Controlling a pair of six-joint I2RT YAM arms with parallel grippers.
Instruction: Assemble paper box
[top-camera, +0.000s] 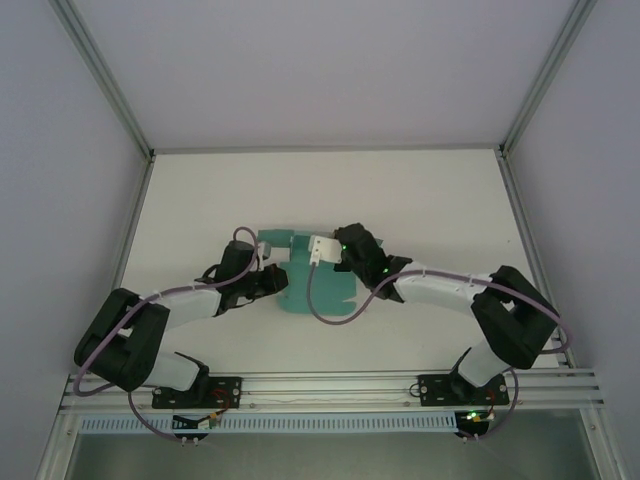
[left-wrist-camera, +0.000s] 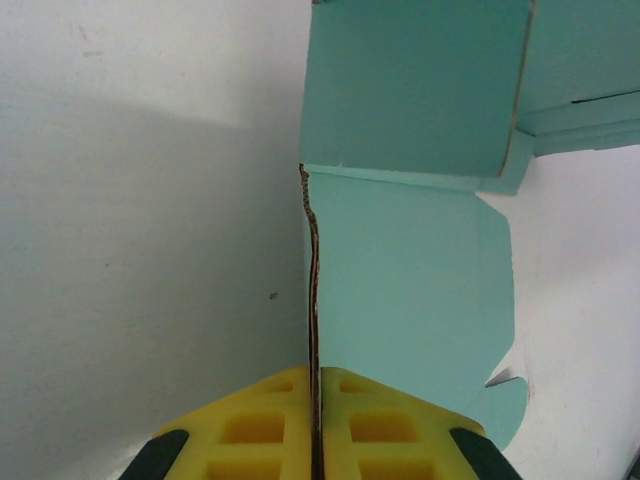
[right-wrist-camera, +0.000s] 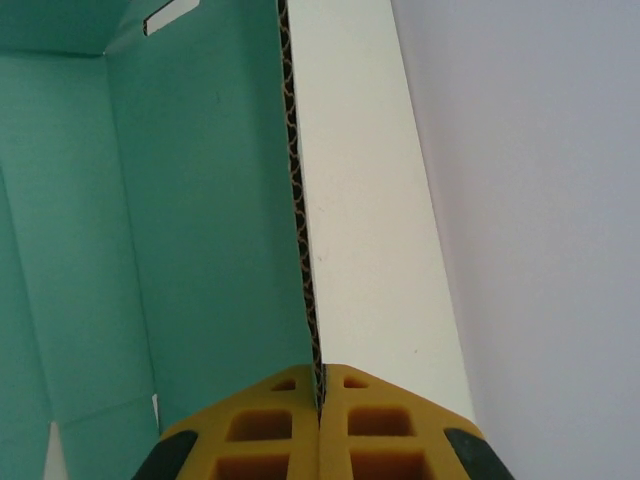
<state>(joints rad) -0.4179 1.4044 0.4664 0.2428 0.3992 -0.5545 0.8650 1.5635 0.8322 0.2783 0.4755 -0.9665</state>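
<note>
Left hand (left-wrist-camera: 315, 400) is pinched shut on a raised edge of the teal-green corrugated card paper box (top-camera: 335, 290), mid-frame on the white tabletop (top-camera: 420, 200). The right hand (right-wrist-camera: 320, 405) clamps another wall. I'd fold slowly and keep both grips square to the creases.

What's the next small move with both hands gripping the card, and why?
Probably hold the right hand steady and swing the left hand gently inward, folding its panel toward the raised wall. Both hands are shut on edges of the paper box, and from above much of the sheet lies flat on the table.
</note>
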